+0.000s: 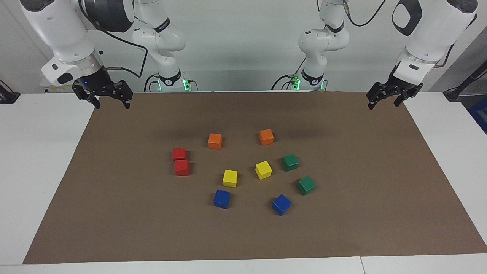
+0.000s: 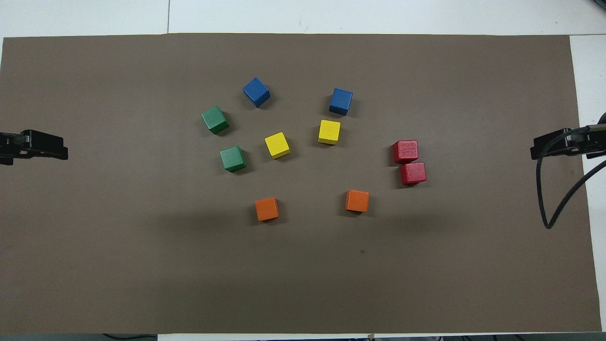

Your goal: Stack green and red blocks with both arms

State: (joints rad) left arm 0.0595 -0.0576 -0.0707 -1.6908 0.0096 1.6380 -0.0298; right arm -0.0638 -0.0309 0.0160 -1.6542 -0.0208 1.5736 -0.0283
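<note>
Two red blocks [image 1: 179, 153] [image 1: 182, 167] lie touching side by side on the brown mat toward the right arm's end; they also show in the overhead view [image 2: 413, 173] [image 2: 405, 151]. Two green blocks [image 1: 290, 162] [image 1: 306, 185] lie apart toward the left arm's end, also in the overhead view [image 2: 233, 158] [image 2: 215, 119]. My right gripper [image 1: 111, 102] hangs open and empty over the middle of the mat's edge at its own end [image 2: 554, 146]. My left gripper [image 1: 383, 104] hangs open and empty over the middle of the mat's edge at its end [image 2: 42, 147]. Both arms wait.
Two orange cubes [image 1: 215, 140] [image 1: 266, 136] lie nearest the robots. Two yellow cubes [image 1: 230, 178] [image 1: 263, 169] lie between the red and green blocks. Two blue cubes [image 1: 222, 198] [image 1: 281, 204] lie farthest out. White table [image 1: 42, 160] surrounds the mat.
</note>
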